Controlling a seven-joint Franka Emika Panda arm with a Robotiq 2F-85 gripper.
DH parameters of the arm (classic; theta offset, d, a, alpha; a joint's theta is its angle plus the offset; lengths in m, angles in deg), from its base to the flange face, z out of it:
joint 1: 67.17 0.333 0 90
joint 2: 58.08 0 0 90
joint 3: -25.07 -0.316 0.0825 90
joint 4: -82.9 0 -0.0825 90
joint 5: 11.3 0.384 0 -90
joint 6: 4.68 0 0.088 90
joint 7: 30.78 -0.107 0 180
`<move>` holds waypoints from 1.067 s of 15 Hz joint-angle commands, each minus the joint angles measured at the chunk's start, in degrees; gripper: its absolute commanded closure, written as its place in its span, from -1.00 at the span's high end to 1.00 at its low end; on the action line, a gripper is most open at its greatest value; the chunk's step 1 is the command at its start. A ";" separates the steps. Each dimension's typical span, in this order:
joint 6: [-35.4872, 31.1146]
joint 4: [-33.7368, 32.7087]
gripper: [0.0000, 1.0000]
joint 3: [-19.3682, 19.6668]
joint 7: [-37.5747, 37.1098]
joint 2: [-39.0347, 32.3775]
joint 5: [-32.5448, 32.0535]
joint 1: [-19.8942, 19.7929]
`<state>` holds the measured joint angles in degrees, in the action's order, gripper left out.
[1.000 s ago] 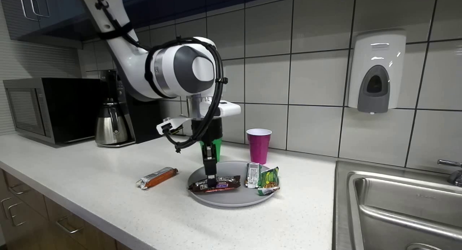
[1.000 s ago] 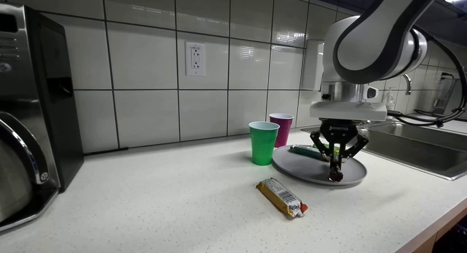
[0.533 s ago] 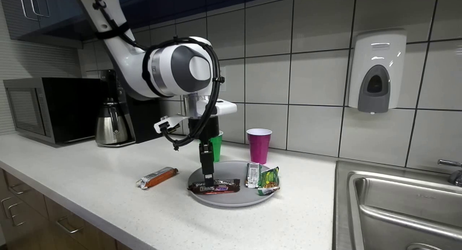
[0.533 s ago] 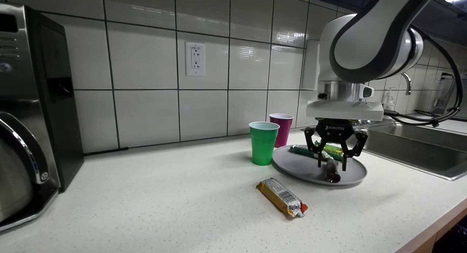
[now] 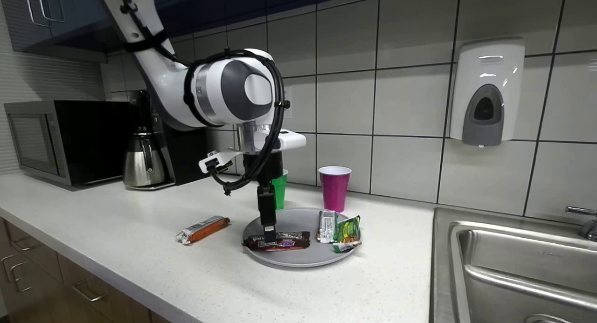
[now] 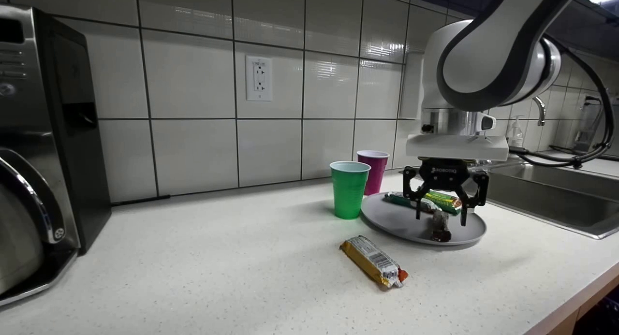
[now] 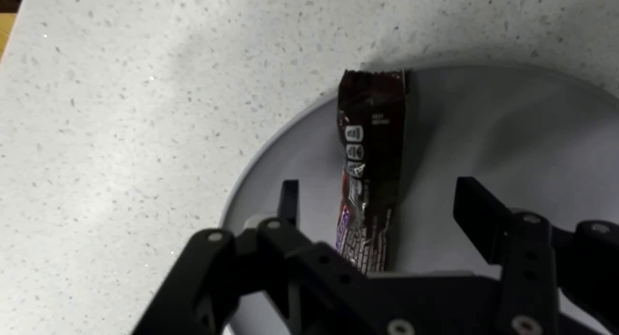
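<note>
The fingers (image 7: 476, 214) are spread wide, with nothing gripped. Between them, untouched, the chocolate bar (image 7: 372, 175) is laid on the plate (image 7: 435, 243); its placing is judged done. Outside the fingers, an orange bar (image 5: 205, 229) is left off the plate.

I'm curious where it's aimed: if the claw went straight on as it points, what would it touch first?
Probably the plate: the claw points down with its fingers spread on either side of the brown candy bar. How far they'd travel is hard to judge.
</note>
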<state>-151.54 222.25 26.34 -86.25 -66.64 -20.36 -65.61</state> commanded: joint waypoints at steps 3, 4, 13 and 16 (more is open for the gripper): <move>0.09 -0.05 0.67 0.78 0.22 0.01 0.26 0.79; 0.09 -0.05 0.67 0.79 0.23 0.00 0.26 0.79; 0.09 -0.05 0.67 0.80 0.23 -0.02 0.26 0.79; -0.32 0.25 0.93 0.95 -0.62 0.30 -0.78 1.08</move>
<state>-151.54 222.26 26.36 -86.25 -66.69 -20.36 -65.59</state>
